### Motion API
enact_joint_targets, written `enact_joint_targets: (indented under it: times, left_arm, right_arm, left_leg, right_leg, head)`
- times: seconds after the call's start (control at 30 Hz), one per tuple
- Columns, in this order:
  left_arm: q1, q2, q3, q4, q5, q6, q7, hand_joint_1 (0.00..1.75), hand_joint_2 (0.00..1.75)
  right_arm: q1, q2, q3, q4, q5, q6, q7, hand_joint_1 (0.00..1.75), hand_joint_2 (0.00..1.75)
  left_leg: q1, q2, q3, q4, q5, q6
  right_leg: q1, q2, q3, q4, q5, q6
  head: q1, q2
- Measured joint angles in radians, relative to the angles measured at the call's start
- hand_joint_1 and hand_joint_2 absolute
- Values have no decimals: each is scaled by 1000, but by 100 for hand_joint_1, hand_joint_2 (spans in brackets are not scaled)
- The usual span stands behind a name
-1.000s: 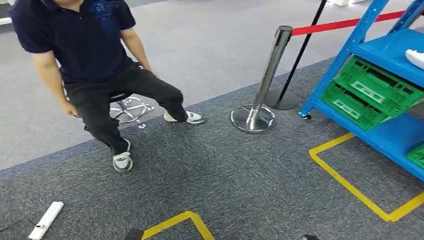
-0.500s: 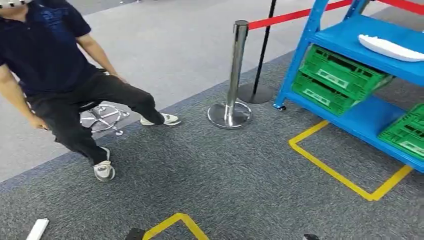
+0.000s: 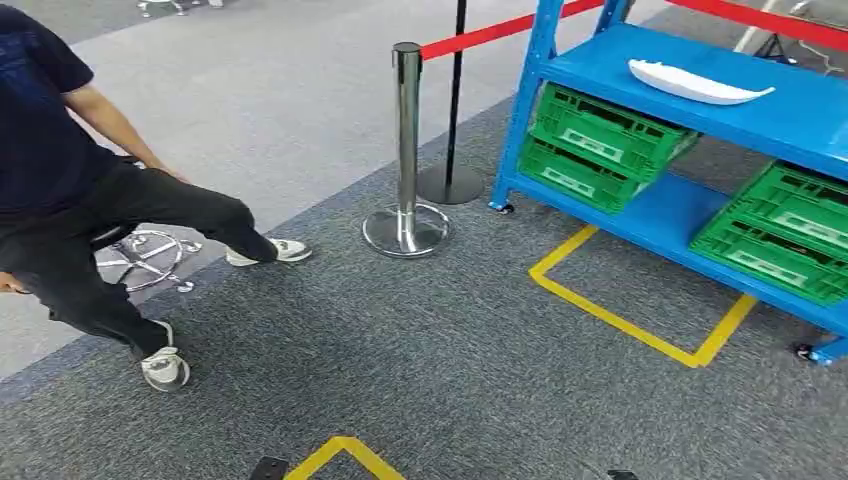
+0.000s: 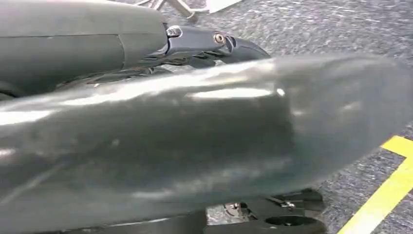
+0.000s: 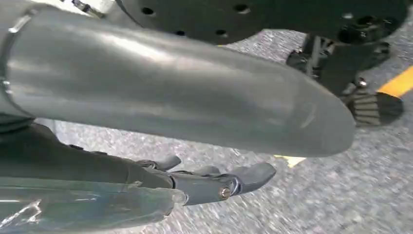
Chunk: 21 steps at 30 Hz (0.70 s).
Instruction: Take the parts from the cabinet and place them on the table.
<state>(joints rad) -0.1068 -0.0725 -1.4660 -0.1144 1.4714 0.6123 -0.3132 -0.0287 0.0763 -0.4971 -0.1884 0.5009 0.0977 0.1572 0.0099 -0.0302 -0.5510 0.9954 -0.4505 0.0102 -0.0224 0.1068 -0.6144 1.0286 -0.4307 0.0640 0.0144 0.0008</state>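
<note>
Blue cabinet (image 3: 690,95) shelves hold a white part (image 3: 698,83) untouched on top, so nothing is fetched yet. Both hands hang empty by the carpet: right hand (image 5: 214,183) fingers loosely extended, left hand (image 4: 214,46) seemingly likewise, though blurred.

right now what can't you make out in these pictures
- Left hand: in the left wrist view a thick grey cover hides the fingers; open or shut, cannot tell.
- Blue rack: head view, cut off at the right edge.
- White part on the rack: too small for detail.
- Person: cut off at the left edge.
</note>
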Motion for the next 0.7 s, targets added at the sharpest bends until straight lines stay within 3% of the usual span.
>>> enact_joint_targets:
  times: [0.03, 0.07, 0.13, 0.17, 0.2, 0.27, 0.3, 0.33, 0.37, 0.47, 0.5, 0.53, 0.57, 0.63, 0.67, 0.7]
  left_arm:
    - [0, 0, 0, 0, 0, 0, 0, 0, 0]
    - [1, -1, 0, 0, 0, 0, 0, 0, 0]
    - [4, 0, 0, 0, 0, 0, 0, 0, 0]
    - [5, 0, 0, 0, 0, 0, 1, 0, 0]
    - [4, 0, 0, 0, 0, 0, 2, 0, 0]
    - [4, -1, -1, 0, -1, -1, 2, 0, 0]
    - [4, -2, -2, 0, -3, -1, 3, 0, 0]
    - [4, 0, -4, 0, -4, -1, 5, 0, 0]
    - [3, 0, -6, 0, -5, -1, 6, 0, 0]
    - [1, 0, -6, 0, -3, -1, 6, 0, 0]
    - [0, 0, -7, 0, -3, -1, 6, 0, 0]
    - [0, 0, -7, 0, -3, 0, 6, 0, 0]
    - [0, 0, -7, 0, -3, 0, 6, 0, 0]
    - [3, 0, -7, 0, -2, -1, 6, 0, 0]
    - [4, 0, -7, 0, -1, -1, 6, 0, 0]
    - [5, 1, -7, 0, -2, -2, 6, 0, 0]
  right_arm:
    - [-2, 2, 0, 0, 0, 0, 0, 0, 0]
    - [-5, 2, 0, 0, 0, 0, 0, 0, 0]
    - [-8, 2, 0, 0, 0, -2, 0, 0, 0]
    - [-6, 2, 0, 0, 1, -1, 2, 0, 0]
    - [-3, 2, 0, 0, 1, -2, 6, 0, 0]
    - [-3, 2, 0, 0, 1, -2, 10, 0, 0]
    - [-5, 2, 0, 0, 1, -2, 11, 0, 0]
    - [-9, 3, 0, 0, 1, -1, 11, 0, 0]
    - [-10, 4, 0, 0, -1, -1, 11, 0, 0]
    - [-6, 4, -1, 0, -1, -1, 13, 0, 0]
    - [-5, 4, -1, 0, 0, -1, 16, 0, 0]
    - [-7, 5, -1, 0, 0, -1, 16, 0, 0]
    - [-9, 5, -1, 0, 1, -1, 16, 0, 0]
    - [-10, 5, -2, 0, 1, -2, 16, 0, 0]
    - [-9, 5, -2, 0, 1, -2, 16, 0, 0]
    - [-8, 5, -2, 0, 1, -2, 16, 0, 0]
  left_leg:
    - [-1, 6, 0, -1, -1, 7]
    - [-4, 19, 0, -1, -2, 11]
    - [-9, 43, 0, -1, -3, 14]
    - [-9, 53, 1, -1, -4, 14]
    - [-9, 62, 2, 0, -4, 13]
    - [-8, 79, 8, 0, -9, 10]
    - [-8, 88, 13, 1, -13, 4]
    - [-17, 93, 16, 2, -17, -2]
    - [-20, 97, 16, 5, -18, -6]
    - [-17, 115, 19, 1, -15, -18]
    - [-13, 103, 18, 6, -25, -28]
    - [-12, 68, 7, 35, -49, -32]
    - [-11, 48, -22, 98, -87, -35]
    - [-10, 39, -101, 262, -157, -38]
    - [-10, 38, -128, 312, -167, -38]
    - [-10, 37, -132, 314, -152, -36]
  right_leg:
    - [6, -54, -22, 44, -34, 1]
    - [6, -78, -54, 115, -75, 4]
    - [6, -96, -127, 276, -143, 7]
    - [6, -98, -141, 312, -147, 8]
    - [6, -99, -130, 295, -129, 9]
    - [5, -112, -42, 138, -48, 8]
    - [5, -139, 14, 42, -13, 8]
    - [14, -168, 31, 7, -28, 5]
    - [9, -152, 38, 3, -19, -7]
    - [14, -128, 27, 7, -19, -23]
    - [7, -120, 30, 2, -14, -32]
    - [6, -112, 29, 1, -12, -37]
    - [5, -106, 28, 1, -11, -43]
    - [6, -86, 25, 1, -10, -47]
    - [7, -75, 24, 1, -10, -48]
    - [7, -65, 25, 1, -9, -48]
  head:
    - [9, 0]
    - [11, 0]
    - [10, 0]
    - [10, 0]
    - [10, 0]
    - [10, 0]
    - [11, 0]
    - [12, 0]
    - [8, 0]
    - [9, 0]
    - [8, 0]
    - [4, 0]
    - [4, 0]
    - [4, 0]
    - [3, 0]
    - [3, 0]
